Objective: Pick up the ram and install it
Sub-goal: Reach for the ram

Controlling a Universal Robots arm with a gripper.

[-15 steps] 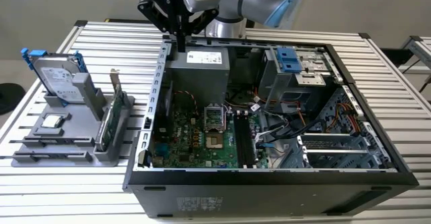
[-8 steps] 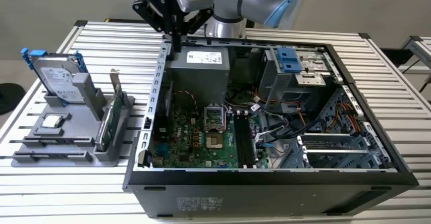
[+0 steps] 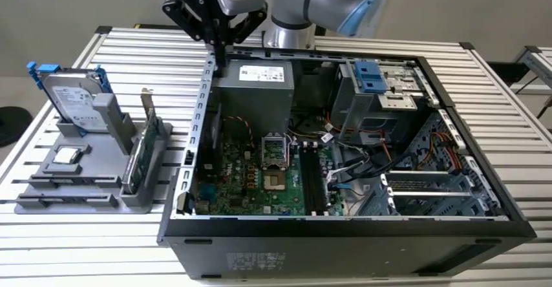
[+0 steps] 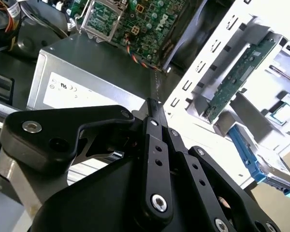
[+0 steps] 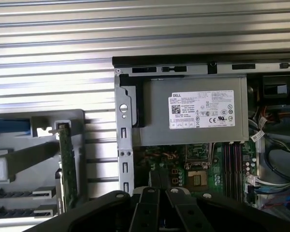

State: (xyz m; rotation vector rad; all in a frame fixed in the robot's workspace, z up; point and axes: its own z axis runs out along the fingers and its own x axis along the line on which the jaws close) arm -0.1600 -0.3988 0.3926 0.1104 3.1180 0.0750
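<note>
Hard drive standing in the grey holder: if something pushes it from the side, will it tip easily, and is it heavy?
Probably heavy for its size: the hard drive looks to have a metal body. It stands on one edge in the grey holder, so it may tip once lifted free.

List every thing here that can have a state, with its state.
computer case, open, lying on its side
hard drive, upright in the gray holder
expansion card, upright in the same holder
processor socket, uncovered, no cooler
gripper, hovering over the case's edge beside the power supply
</note>
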